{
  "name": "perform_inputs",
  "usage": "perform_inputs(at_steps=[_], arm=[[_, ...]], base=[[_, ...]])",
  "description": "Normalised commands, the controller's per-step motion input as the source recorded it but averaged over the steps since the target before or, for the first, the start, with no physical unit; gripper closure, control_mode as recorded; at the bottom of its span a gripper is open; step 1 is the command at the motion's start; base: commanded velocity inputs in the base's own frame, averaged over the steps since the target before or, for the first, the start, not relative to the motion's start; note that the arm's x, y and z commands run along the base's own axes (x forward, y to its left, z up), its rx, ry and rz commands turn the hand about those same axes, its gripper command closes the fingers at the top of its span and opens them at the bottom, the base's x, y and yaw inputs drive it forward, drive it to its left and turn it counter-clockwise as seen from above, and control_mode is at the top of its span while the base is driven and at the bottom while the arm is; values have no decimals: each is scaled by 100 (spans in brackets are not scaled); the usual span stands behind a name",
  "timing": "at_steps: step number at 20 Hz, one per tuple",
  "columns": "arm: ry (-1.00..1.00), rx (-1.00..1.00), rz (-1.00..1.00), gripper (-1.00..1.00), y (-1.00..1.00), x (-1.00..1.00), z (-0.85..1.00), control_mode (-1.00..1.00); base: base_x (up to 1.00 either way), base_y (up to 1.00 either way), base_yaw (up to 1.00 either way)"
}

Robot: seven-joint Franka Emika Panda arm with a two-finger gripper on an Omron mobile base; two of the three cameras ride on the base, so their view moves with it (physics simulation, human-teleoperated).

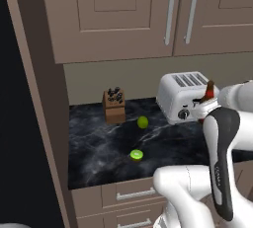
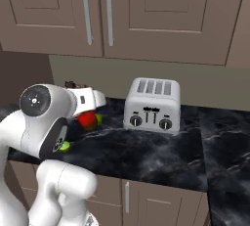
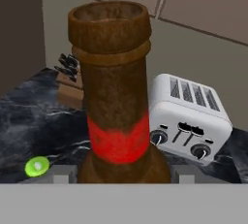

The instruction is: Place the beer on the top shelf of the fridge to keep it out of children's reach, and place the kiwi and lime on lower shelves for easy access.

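Observation:
My gripper point(image 3: 123, 175) is shut on the beer point(image 3: 116, 97), a dark brown bottle with a red band, held upright above the counter. In the left base view the beer point(image 1: 210, 89) pokes up from the gripper point(image 1: 202, 107) in front of the toaster. The lime point(image 1: 143, 122) lies on the black marble counter point(image 1: 94, 148), left of the gripper. The kiwi point(image 1: 136, 155) lies nearer the front edge, cut face up; the kiwi point(image 3: 37, 166) also appears low on the left of the hand view. The black fridge point(image 1: 17, 138) runs along the far left; its shelves are out of view.
A white four-slot toaster point(image 1: 185, 94) stands at the back of the counter, close behind the gripper. A wooden knife block point(image 1: 114, 105) sits at the back left. Taupe wall cupboards point(image 1: 123, 15) hang overhead, and drawers point(image 1: 133, 195) run under the counter.

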Motion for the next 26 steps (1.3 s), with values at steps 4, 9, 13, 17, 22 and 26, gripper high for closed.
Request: perform_inputs(at_steps=[4,9,13,17,22,26], arm=[[0,-12,10,100,47,-62,9,-100],[-2,-4,2,100,9,-33,15,-100],[0,0,0,100,0,0,0,100],[0,0,0,100,0,0,0,100],[0,0,0,100,0,0,0,100],[0,0,0,100,0,0,0,100]], base=[[0,0,0],[0,0,0],[-80,2,2],[-95,12,5],[-96,34,7],[-87,49,9]])
